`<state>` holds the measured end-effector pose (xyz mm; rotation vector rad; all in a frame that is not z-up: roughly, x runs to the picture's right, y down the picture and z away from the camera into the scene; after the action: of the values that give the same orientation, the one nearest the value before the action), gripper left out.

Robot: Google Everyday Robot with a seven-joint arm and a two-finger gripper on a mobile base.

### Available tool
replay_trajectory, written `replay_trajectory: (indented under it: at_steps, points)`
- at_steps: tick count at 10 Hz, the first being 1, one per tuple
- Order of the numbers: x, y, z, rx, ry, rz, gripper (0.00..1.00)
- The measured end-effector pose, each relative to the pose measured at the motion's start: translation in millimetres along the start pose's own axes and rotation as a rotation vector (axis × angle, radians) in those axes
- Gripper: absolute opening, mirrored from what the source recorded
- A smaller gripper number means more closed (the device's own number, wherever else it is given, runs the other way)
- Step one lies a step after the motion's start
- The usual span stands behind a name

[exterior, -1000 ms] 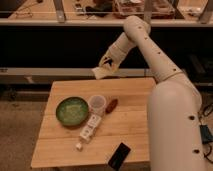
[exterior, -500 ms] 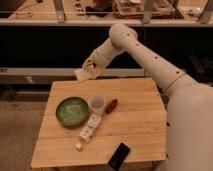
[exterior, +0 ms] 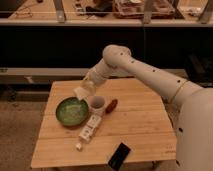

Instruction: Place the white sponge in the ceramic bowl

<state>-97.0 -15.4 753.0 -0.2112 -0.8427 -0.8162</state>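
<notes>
The green ceramic bowl (exterior: 70,111) with a paler speckled inside sits on the left part of the wooden table (exterior: 140,130). My gripper (exterior: 83,91) is at the end of the white arm, high above the bowl's back rim, and is shut on the white sponge (exterior: 81,93), a small off-white block held in the air. The fingers themselves are largely hidden behind the sponge.
A translucent white cup (exterior: 97,105) stands right of the bowl, a small red object (exterior: 111,105) beside it. A long white box with dark markings (exterior: 90,127) and a tiny white cube (exterior: 78,146) lie in front. A black phone-like slab (exterior: 120,156) lies near the front edge.
My arm has swung left and down, carrying the sponge from above the table's back edge to high above the bowl's back rim.
</notes>
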Motion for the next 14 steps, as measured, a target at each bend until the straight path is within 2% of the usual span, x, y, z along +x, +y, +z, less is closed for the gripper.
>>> replay_trajectory:
  at_steps: [1, 3, 5, 10, 12, 14]
  points:
    - [-13.3, -6.5, 5.5, -0.004, -0.006, -0.058, 0.0]
    - [-27.9, -18.7, 8.4, 0.003, -0.019, -0.115, 0.0]
    - [-39.5, -23.7, 8.3, 0.009, -0.053, -0.156, 0.0]
    - [-40.6, -23.2, 7.9, 0.009, -0.058, -0.16, 0.0]
    - [-39.8, -26.5, 9.4, 0.022, -0.047, -0.166, 0.0]
    - [-46.0, -40.3, 28.4, 0.051, -0.037, -0.193, 0.0]
